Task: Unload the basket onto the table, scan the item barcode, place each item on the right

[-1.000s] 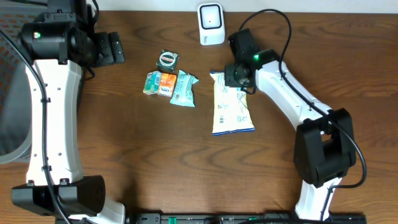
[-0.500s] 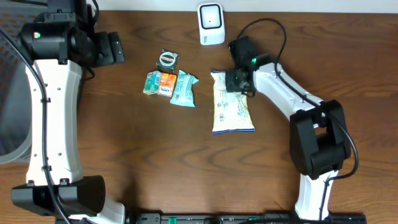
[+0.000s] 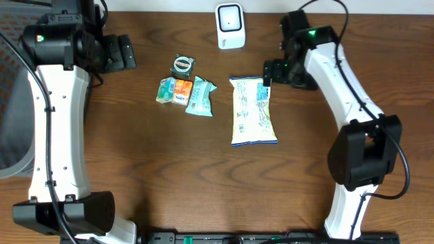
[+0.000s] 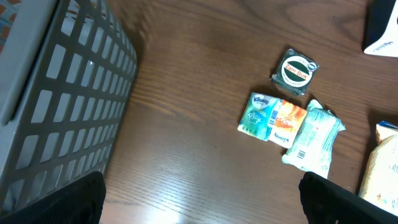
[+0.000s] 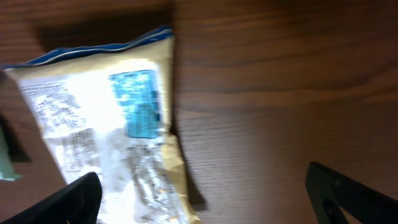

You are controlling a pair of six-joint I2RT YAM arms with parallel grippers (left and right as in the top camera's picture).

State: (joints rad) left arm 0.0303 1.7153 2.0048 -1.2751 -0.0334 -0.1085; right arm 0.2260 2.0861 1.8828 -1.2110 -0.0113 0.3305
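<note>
Overhead view, taken from the near edge of the table [image 3: 169, 176] outward. The first item reached is the snack bag [image 3: 253, 112]. It lies flat on the wood, printed face up, with its long axis running near to far. It sits right of centre and is the task item.

The right gripper [image 3: 267, 73] is at the far right corner of the bag. Its jaws are spread wide and hold nothing. In the right wrist view, the bag [image 5: 106, 124] fills the left half of the picture. One fingertip [image 5: 78, 199] is over the bag and the other is over bare wood, so the edge of the bag runs between the jaws. No grip is applied. The frames do not show whether the fingertip touches the bag. A blue patch is visible on the bag (its print is too blurred to read).

Left of the bag, well apart from it:
- a teal packet [image 3: 200, 96];
- a tissue pack [image 3: 173, 90], touching the packet;
- a small dark packet with a round label [image 3: 182, 65], just beyond the other two.

The left gripper [image 3: 125, 53] is farther left, over bare wood and clear of all items. Its jaws are wide and empty. The left wrist view also shows a grey basket [image 4: 62, 93].

The white scanner [image 3: 230, 26] stands at the far edge, beyond the far end of the bag.
</note>
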